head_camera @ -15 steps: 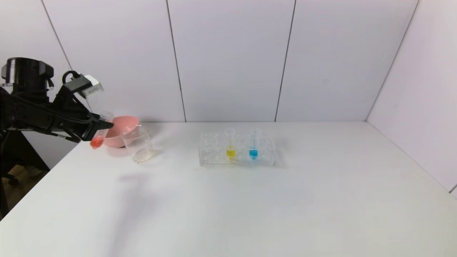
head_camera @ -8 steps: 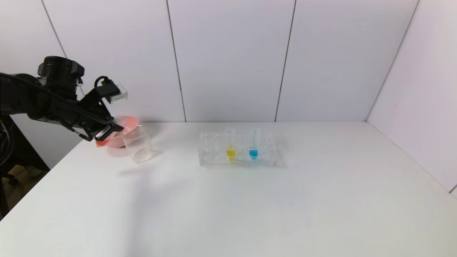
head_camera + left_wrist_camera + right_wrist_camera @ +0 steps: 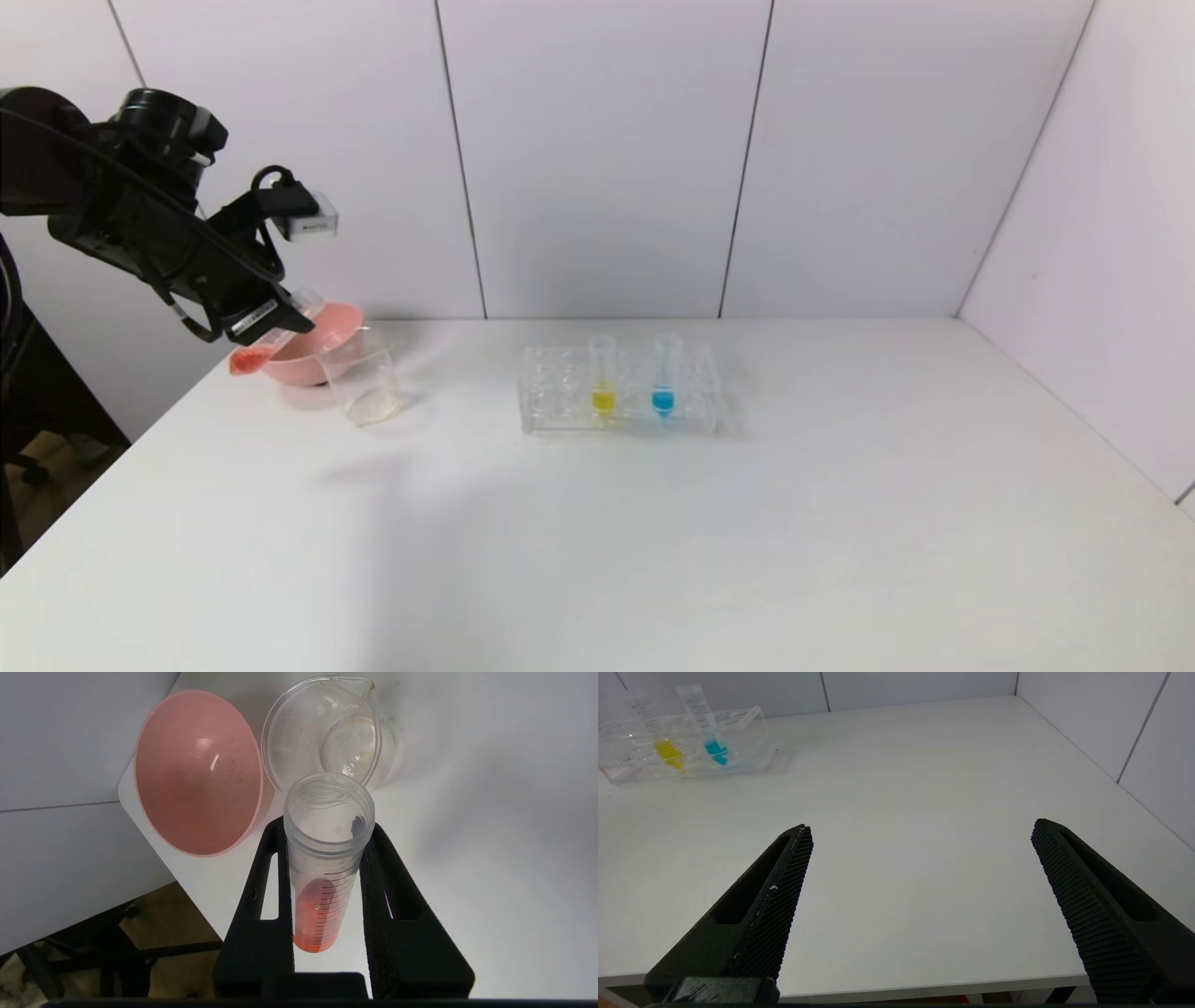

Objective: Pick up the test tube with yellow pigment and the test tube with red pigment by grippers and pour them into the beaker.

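My left gripper [image 3: 273, 324] is shut on the test tube with red pigment [image 3: 250, 358], held above the table's far left. The tube is tilted steeply, its open mouth up toward the beaker [image 3: 362, 378] and its red tip low on the left. In the left wrist view the tube [image 3: 327, 858] sits between my left gripper's [image 3: 327, 828] black fingers, its mouth just short of the beaker's rim [image 3: 280, 742]; the red liquid [image 3: 310, 914] lies along the lower wall. The test tube with yellow pigment [image 3: 603, 378] stands upright in the rack. My right gripper [image 3: 920, 833] hangs open above the table's near edge.
A pink bowl [image 3: 317, 350] touches the beaker on its left, close to the table's left edge. The clear rack [image 3: 560, 397] in the middle also holds a blue-liquid tube [image 3: 663, 383]. In the right wrist view the rack [image 3: 747, 732] is far off.
The left arm has risen and swung right toward the beaker. The red tube has tipped from a mild slant to a much flatter one, mouth toward the beaker.
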Controlling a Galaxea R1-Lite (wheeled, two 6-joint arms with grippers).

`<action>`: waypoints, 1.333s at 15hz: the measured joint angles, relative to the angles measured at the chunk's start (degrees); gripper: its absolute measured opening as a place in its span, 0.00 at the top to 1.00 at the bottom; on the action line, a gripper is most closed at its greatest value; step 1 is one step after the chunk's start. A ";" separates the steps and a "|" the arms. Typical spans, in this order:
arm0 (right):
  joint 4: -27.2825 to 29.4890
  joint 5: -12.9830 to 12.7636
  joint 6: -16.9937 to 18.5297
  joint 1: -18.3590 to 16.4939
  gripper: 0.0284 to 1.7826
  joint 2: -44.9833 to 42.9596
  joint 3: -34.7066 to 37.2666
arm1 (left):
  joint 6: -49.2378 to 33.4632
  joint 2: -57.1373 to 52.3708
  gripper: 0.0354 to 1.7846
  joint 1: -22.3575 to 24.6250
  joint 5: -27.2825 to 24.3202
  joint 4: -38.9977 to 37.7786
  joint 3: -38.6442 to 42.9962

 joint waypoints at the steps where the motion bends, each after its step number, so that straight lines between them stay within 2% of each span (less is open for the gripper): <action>1: 0.00 0.00 0.00 0.00 0.04 0.00 0.00 | 0.11 0.63 0.77 0.00 0.11 3.51 -2.93; 3: 0.02 -0.02 -0.02 0.00 0.04 0.00 0.00 | 1.66 1.79 0.77 -0.02 2.30 7.69 -5.97; 6: 0.02 -0.02 0.00 0.02 0.04 0.00 0.00 | 2.21 3.24 0.77 0.00 3.72 7.83 -7.25; 9: -0.02 -0.02 0.00 0.05 0.04 0.00 0.00 | 3.71 4.66 0.77 -0.32 7.41 6.24 -7.63; 15: -0.02 -0.02 0.00 0.00 0.04 0.00 0.00 | 4.45 7.33 0.77 -4.11 17.65 5.60 -7.74; 20: 0.00 -0.02 0.00 0.00 0.04 0.00 0.00 | 4.56 8.27 0.77 -6.85 22.50 5.11 -7.74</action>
